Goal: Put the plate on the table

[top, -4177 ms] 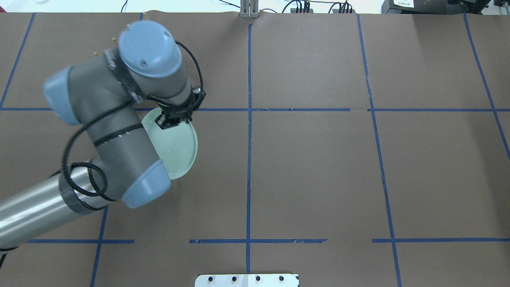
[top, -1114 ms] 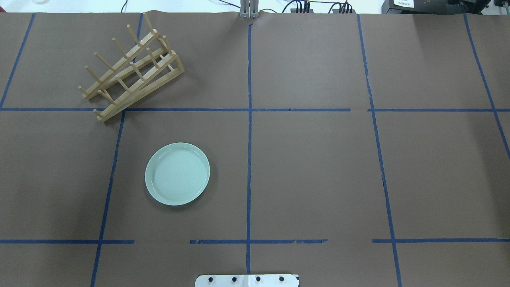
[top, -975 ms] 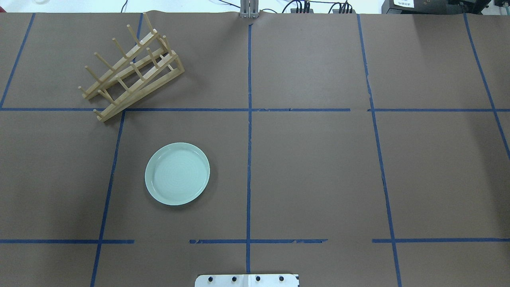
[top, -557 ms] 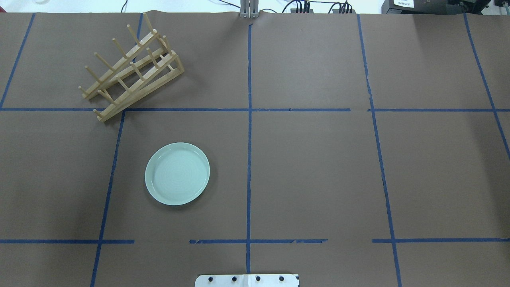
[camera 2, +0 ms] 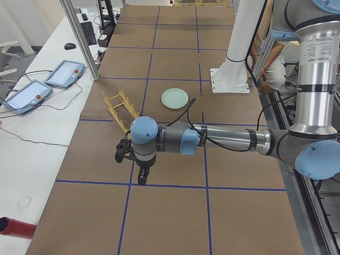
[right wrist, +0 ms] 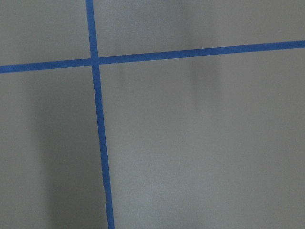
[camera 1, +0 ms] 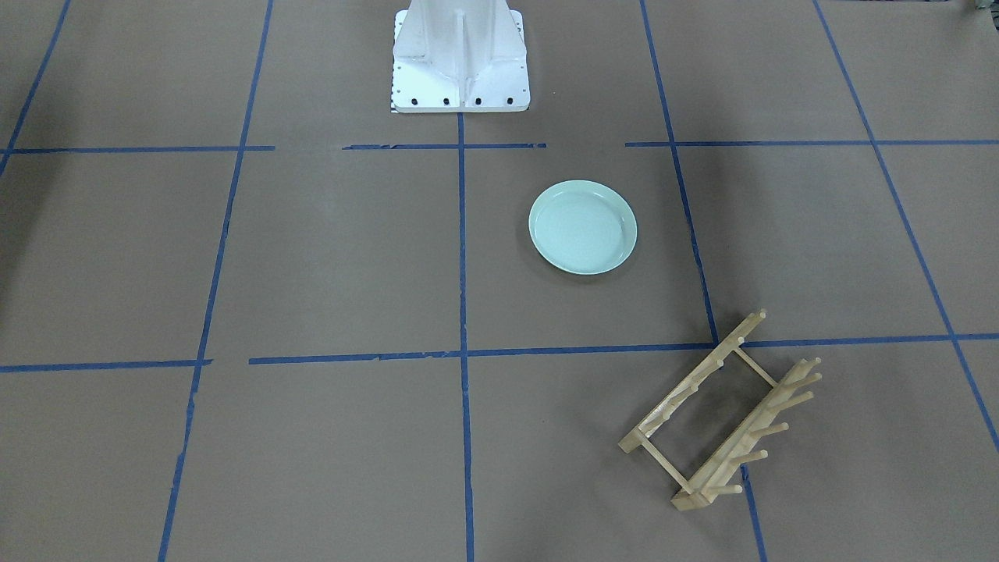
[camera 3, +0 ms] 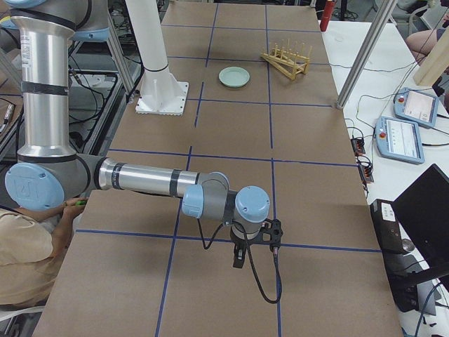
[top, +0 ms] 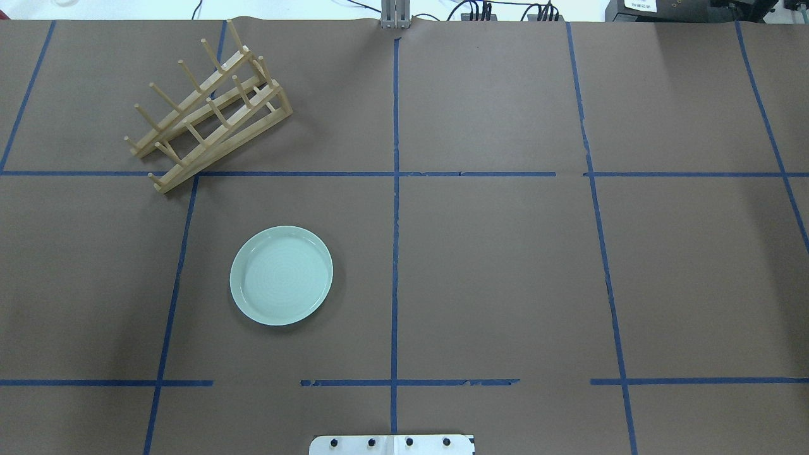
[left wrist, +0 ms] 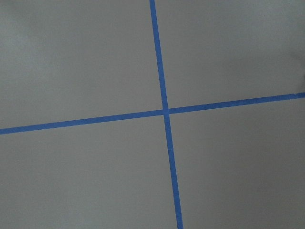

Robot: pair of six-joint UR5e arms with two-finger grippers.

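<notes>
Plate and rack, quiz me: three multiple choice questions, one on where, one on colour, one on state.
1. The plate lies: A. in the rack B. flat on the table C. half off the table's edge.
2. The plate is: A. red B. pale green C. black.
3. The rack holds: A. nothing B. one plate C. two plates.
Answers: 1 B, it rests on the brown paper, apart from the rack; 2 B, a mint tint shows overhead; 3 A, its pegs stand bare.

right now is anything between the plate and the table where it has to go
Nothing visible stands between them. The plate already lies flat on the table, right side up, apart from the wooden rack.
</notes>
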